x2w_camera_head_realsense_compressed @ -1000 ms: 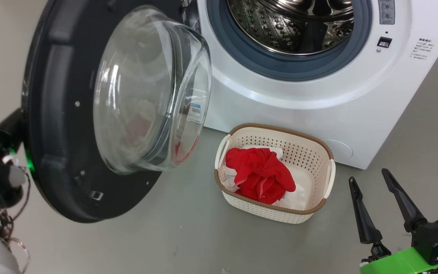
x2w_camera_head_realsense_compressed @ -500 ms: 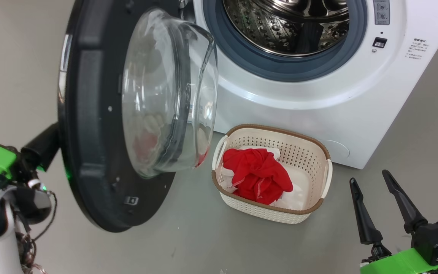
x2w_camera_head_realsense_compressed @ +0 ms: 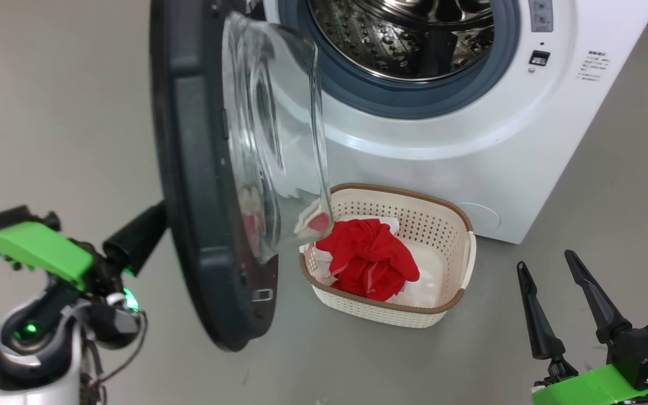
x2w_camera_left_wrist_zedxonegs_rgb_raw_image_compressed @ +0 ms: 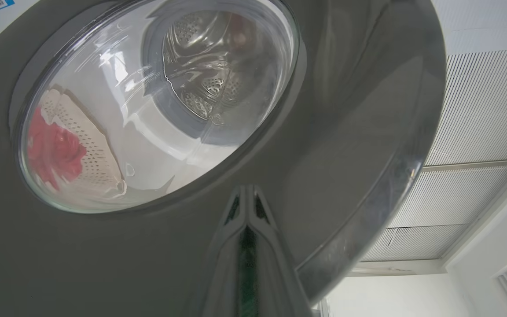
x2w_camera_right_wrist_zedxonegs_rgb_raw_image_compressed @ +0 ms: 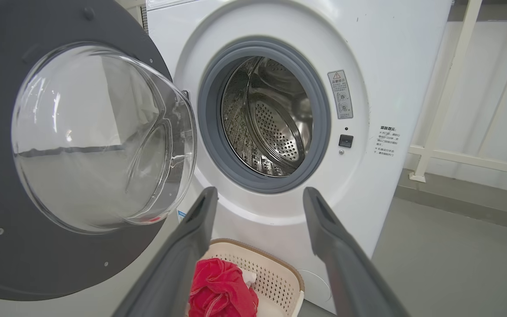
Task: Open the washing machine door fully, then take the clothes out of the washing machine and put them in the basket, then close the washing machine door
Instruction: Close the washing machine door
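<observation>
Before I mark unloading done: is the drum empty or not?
Empty, as far as visible: the drum shows bare perforated steel, its lowest front hidden; the red clothes lie in the basket.

Bright, even indoor light washes the washing machine door (x2w_camera_head_realsense_compressed: 189, 169); white glare streaks its glass bowl (x2w_camera_head_realsense_compressed: 279, 140), a soft shadow lies on the floor (x2w_camera_head_realsense_compressed: 301, 360) below it, and the left gripper (x2w_camera_left_wrist_zedxonegs_rgb_raw_image_compressed: 245, 193) close to it blurs.

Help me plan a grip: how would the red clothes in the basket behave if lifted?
The clothes lie crumpled in folds, so they would probably droop. The thin fabric looks light. Loose parts might snag the basket rim.
</observation>
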Robot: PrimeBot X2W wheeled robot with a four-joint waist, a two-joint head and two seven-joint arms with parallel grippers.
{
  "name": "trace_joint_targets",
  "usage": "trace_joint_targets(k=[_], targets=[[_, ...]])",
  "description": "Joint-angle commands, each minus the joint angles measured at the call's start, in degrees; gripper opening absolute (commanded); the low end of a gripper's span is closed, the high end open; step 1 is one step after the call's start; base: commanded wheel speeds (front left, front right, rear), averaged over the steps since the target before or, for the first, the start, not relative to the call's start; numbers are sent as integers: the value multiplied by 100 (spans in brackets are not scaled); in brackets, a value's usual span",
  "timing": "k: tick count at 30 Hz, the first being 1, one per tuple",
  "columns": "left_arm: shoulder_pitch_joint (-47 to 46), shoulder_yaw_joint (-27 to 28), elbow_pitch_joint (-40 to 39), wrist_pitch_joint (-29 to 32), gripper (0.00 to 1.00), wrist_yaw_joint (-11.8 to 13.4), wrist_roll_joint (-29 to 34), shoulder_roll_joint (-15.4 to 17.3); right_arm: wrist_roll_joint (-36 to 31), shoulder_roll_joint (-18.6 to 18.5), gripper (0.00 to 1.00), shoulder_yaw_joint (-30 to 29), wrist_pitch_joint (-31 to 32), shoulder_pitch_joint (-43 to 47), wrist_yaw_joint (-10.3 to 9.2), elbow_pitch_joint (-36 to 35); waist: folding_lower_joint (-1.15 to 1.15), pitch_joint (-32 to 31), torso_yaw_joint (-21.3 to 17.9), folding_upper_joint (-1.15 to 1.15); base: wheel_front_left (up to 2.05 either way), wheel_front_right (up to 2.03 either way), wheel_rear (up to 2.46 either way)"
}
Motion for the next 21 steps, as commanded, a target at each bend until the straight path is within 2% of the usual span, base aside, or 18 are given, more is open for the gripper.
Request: trace_joint_targets(k=[1, 21], targets=[[13, 35, -198, 9, 0, -62, -82, 103, 82, -77, 100, 115, -71, -205, 2, -123, 0, -12, -47, 0, 0, 0, 0], [-174, -1087, 390, -868, 0, -497, -1003, 102, 167, -77, 100, 137, -144, -147, 2, -10, 0, -103, -499, 0, 0, 0, 0]])
